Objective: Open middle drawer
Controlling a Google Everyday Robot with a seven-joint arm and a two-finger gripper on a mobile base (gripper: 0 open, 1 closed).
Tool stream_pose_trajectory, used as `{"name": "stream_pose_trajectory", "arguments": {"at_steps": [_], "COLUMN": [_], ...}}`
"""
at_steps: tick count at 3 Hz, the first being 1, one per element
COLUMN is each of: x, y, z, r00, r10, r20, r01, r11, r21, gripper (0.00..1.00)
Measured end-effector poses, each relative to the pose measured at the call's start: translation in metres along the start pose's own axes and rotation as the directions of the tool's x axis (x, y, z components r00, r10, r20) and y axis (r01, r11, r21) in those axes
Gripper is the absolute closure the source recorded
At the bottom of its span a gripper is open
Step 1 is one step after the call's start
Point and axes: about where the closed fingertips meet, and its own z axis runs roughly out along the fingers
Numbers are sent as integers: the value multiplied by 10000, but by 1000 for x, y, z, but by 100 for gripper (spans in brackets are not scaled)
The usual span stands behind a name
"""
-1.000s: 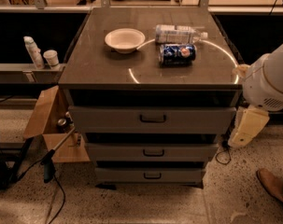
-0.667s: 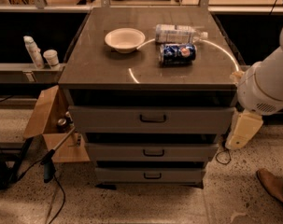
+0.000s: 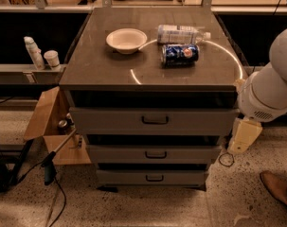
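The grey cabinet has three drawers, all shut. The middle drawer is a wide, shallow grey front with a small dark bar handle at its centre. Above it is the taller top drawer with a wider handle. Below it is the narrowest bottom drawer. My white arm comes in from the right. My gripper hangs as a cream piece just off the cabinet's right side, level with the gap between the top and middle drawers, well right of the middle handle.
On the cabinet top lie a white bowl, a water bottle on its side and a blue soda can on its side. An open cardboard box stands at the left. A bottle and a cup stand on a left ledge. A shoe and cables are on the floor.
My arm and gripper have shifted a little to the left and downward, closer to the cabinet's right side. The drawers have not moved.
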Motion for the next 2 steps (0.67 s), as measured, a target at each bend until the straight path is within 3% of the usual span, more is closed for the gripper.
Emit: {"name": "stream_pose_trajectory", "arguments": {"at_steps": [2], "x": [14], "y": [-1], "z": [17], "r00": [9980], "r10": [569], "r20": [-272], "r01": [-551], "r11": [9964], "r21": [637], "gripper": [0]}}
